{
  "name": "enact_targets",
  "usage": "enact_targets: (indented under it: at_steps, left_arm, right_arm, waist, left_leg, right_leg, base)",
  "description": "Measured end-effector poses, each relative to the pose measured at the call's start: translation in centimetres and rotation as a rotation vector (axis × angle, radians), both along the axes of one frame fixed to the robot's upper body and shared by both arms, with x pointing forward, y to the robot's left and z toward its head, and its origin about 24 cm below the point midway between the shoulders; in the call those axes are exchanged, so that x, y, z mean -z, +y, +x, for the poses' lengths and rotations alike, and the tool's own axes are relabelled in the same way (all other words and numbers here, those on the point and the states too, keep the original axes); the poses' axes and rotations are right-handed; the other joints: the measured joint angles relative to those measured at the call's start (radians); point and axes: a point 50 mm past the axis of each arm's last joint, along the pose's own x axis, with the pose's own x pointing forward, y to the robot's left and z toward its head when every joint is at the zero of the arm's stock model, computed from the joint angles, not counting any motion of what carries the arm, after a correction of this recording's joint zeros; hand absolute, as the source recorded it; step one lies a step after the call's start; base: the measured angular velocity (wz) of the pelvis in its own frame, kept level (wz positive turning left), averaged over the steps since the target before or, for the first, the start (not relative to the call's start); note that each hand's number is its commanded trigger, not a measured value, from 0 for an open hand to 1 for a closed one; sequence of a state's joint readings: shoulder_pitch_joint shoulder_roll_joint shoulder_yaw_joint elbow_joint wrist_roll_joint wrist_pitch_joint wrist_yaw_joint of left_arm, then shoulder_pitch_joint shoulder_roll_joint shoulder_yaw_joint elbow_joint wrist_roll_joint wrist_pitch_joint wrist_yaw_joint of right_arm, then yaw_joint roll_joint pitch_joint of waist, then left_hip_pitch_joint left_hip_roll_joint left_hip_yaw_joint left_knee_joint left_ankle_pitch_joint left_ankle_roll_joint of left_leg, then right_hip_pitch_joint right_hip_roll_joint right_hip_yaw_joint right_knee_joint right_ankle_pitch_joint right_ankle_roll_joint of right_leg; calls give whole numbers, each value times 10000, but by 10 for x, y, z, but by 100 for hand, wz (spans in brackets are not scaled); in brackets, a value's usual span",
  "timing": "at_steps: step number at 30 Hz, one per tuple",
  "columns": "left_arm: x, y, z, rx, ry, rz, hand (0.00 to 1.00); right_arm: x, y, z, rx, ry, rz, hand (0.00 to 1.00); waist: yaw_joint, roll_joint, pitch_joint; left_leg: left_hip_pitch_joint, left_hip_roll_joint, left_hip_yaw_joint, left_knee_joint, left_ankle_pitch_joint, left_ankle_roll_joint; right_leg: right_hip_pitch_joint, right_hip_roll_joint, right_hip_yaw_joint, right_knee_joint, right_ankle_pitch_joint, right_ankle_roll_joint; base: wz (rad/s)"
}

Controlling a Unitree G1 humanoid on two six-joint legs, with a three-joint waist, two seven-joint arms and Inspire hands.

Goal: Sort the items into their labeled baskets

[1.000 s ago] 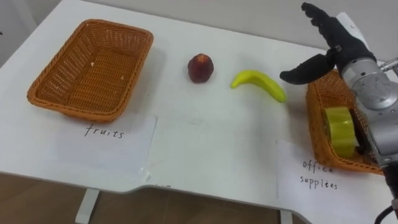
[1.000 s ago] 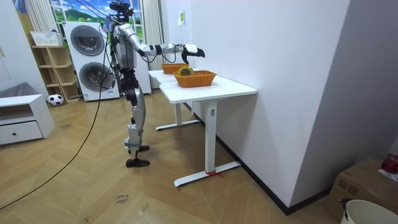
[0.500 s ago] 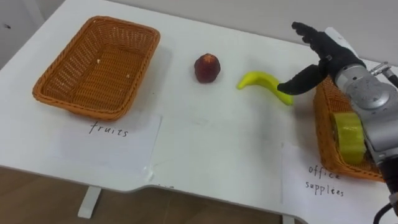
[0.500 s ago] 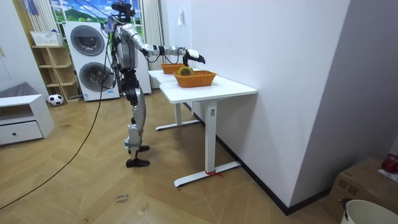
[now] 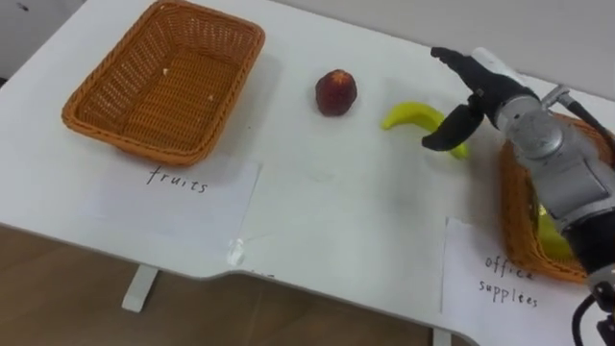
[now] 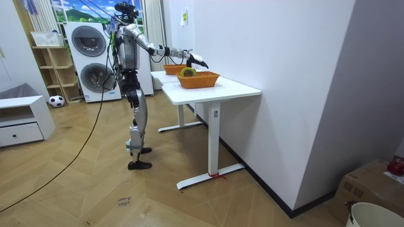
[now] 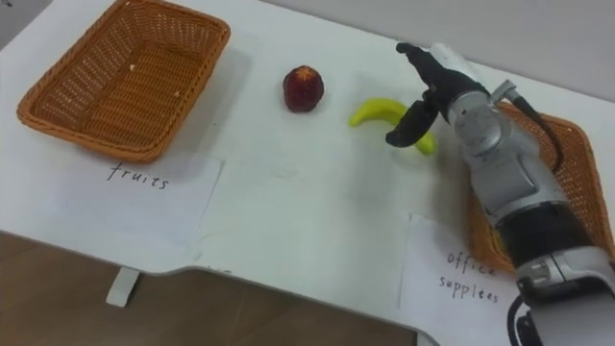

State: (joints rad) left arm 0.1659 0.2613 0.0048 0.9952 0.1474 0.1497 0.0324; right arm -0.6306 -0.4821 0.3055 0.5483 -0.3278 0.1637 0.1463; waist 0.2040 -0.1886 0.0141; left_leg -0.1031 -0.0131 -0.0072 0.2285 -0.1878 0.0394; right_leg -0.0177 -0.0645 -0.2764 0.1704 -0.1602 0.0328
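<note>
A yellow banana [image 5: 415,117] [image 7: 377,112] lies on the white table [image 5: 346,211], right of a red apple [image 5: 335,92] [image 7: 303,87]. My right hand [image 5: 467,96] [image 7: 429,88] hovers open just over the banana's right end, fingers spread and thumb pointing down beside it. An empty wicker basket [image 5: 163,81] labelled for fruits stands at the far left. A second wicker basket [image 5: 524,207] [image 7: 567,163] labelled for office supplies sits at the right, mostly behind my forearm, with something yellow-green inside. In the room view I stand at the table's long side with the right arm [image 6: 170,50] stretched over it.
Two paper labels [image 5: 178,183] [image 5: 504,279] lie at the table's front edge below each basket. The room view shows washing machines [image 6: 88,60] behind me and a low white cabinet [image 6: 22,123] at its left.
My right hand has moved down and leftward from above the office basket to the banana's right end. The eye view has shifted, sliding the scene rightward.
</note>
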Motion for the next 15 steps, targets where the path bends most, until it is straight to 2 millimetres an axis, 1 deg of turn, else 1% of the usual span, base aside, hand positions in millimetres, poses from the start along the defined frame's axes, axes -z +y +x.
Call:
enact_targets:
  at_steps: [3,7,9,15]
  left_arm:
    - [0,1,0,0,9,29,0]
    - [0,-1,3,180,-17,1,0]
    - [0,-1,3,203,-26,7,0]
    - [-1,-2,11,94,-342,-142,0]
  right_arm:
    - [-3,6,2,-148,-168,-165,0]
    - [-8,12,5,-350,-318,-314,0]
    - [-8,13,7,-385,-290,-411,0]
    - [-9,5,11,-3,-298,-920,0]
  waist:
    - [-12,-56,13]
    - [-3,-130,10]
    - [-2,-156,23]
    - [157,-213,34]
  left_leg:
    - [-150,2,-9,44,0,0]
    - [-447,3,-17,124,1,-1]
    - [-482,2,-27,133,1,-1]
    - [-617,1,-40,138,2,0]
  right_leg:
    - [-127,1,-5,6,1,-1]
    - [-371,4,-8,2,9,-14]
    - [-404,4,-5,2,9,-15]
    - [-546,2,-2,-1,19,-30]
  base:
    - [0]
    - [0]
    - [0]
    - [0]
